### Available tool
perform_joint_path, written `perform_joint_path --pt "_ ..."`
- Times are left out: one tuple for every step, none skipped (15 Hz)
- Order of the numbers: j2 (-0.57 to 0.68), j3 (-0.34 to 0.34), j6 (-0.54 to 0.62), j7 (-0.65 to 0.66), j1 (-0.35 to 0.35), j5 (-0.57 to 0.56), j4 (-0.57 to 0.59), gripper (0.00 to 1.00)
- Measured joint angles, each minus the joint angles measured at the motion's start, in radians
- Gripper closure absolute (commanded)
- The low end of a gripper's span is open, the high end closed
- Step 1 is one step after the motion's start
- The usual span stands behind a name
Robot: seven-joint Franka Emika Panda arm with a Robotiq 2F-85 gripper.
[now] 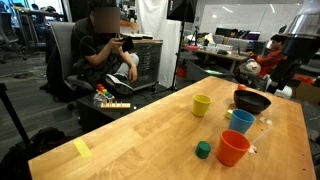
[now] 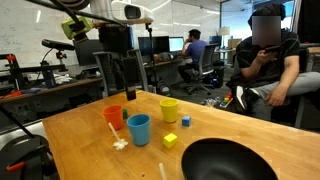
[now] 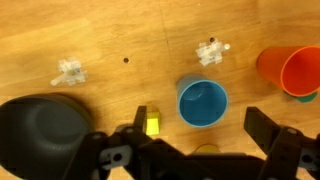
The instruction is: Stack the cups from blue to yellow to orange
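Three cups stand upright and apart on the wooden table. The light blue cup (image 3: 203,103) (image 2: 138,129) (image 1: 241,121) is in the middle. The orange cup (image 3: 290,70) (image 2: 114,117) (image 1: 233,148) is beside it. The yellow cup (image 2: 169,109) (image 1: 201,105) stands further off; in the wrist view only its rim (image 3: 205,150) shows under the gripper body. My gripper (image 3: 200,130) (image 2: 122,92) is open and empty. It hangs above the table, over the blue cup, touching nothing.
A dark wide bowl (image 3: 40,125) (image 2: 228,160) (image 1: 252,101) sits near the cups. A small yellow cube (image 2: 170,141) (image 3: 152,125) and a green cylinder (image 1: 204,150) lie on the table, with white scraps (image 3: 68,71). A seated person (image 1: 108,45) is beyond the table's edge.
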Motion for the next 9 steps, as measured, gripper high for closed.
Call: perform_joint_path --pt "0.014 0.004 0.019 0.016 0.0 0.004 -0.001 0.0" --pt "0.028 0.007 0.037 0.033 0.0 0.005 -0.001 0.0" --pt "0.043 0.01 0.051 0.05 0.0 0.005 -0.001 0.0" --pt "0.059 0.013 0.062 0.068 0.0 0.005 -0.001 0.0" --pt "0.076 0.015 0.075 0.086 0.0 0.005 -0.001 0.0" --pt "0.093 0.016 0.086 0.104 0.0 0.005 0.001 0.0" --pt "0.111 0.016 0.098 0.122 0.0 0.005 0.002 0.0" --pt "0.129 0.016 0.11 0.139 0.0 0.005 0.004 0.0" --pt "0.147 0.017 0.122 0.155 0.0 0.005 0.007 0.0"
